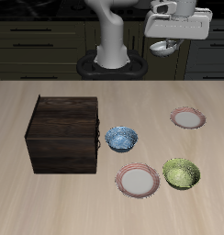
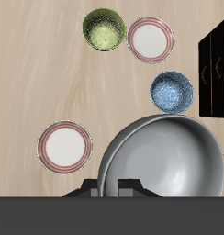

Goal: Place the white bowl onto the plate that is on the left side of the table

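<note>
My gripper [image 1: 169,37] is high above the table's back, shut on the rim of the white bowl [image 1: 161,45]. In the wrist view the grey-white bowl [image 2: 164,161] hangs large and close below the gripper [image 2: 109,190]. The plate [image 1: 188,117] with the pink-red rim lies on the table [image 1: 50,197], below and nearer the front edge than the bowl. It also shows in the wrist view [image 2: 64,146], beside the held bowl and apart from it. Nothing lies on the plate.
A dark brown wooden box [image 1: 63,135] stands on the table. A blue patterned bowl [image 1: 122,139], a second pink-rimmed plate [image 1: 139,180] and a yellow-green bowl [image 1: 181,173] sit nearer the front edge. The robot's base [image 1: 112,62] is at the back.
</note>
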{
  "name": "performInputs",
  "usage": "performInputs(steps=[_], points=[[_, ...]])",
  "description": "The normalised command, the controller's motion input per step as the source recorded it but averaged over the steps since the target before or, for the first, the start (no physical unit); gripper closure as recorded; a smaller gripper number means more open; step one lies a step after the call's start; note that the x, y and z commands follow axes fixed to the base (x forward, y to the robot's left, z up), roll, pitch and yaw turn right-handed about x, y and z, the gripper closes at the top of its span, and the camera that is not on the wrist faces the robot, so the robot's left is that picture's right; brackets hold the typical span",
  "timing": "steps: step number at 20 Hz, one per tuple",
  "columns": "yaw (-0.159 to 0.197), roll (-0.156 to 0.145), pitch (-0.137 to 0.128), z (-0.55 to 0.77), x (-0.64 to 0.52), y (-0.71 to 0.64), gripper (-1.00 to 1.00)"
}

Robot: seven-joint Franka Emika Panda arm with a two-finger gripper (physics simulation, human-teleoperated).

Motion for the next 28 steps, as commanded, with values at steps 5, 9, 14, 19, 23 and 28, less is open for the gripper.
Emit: performInputs(steps=[5, 9, 14, 19, 23, 28], points=[[-0.025, 0.035, 0.004, 0.00, -0.12, 0.27, 1.00], [-0.010, 0.035, 0.011, -0.04, -0.17, 0.32, 1.00], [-0.008, 0.028, 0.012, -0.05, -0.10, 0.29, 1.00], [-0.002, 0.063, 0.002, -0.07, -0.19, 0.39, 1.00], [-0.002, 0.018, -0.003, -0.01, -0.11, 0.22, 1.00], [0.009, 0.014, -0.020, -0.01, -0.04, 0.02, 1.00]])
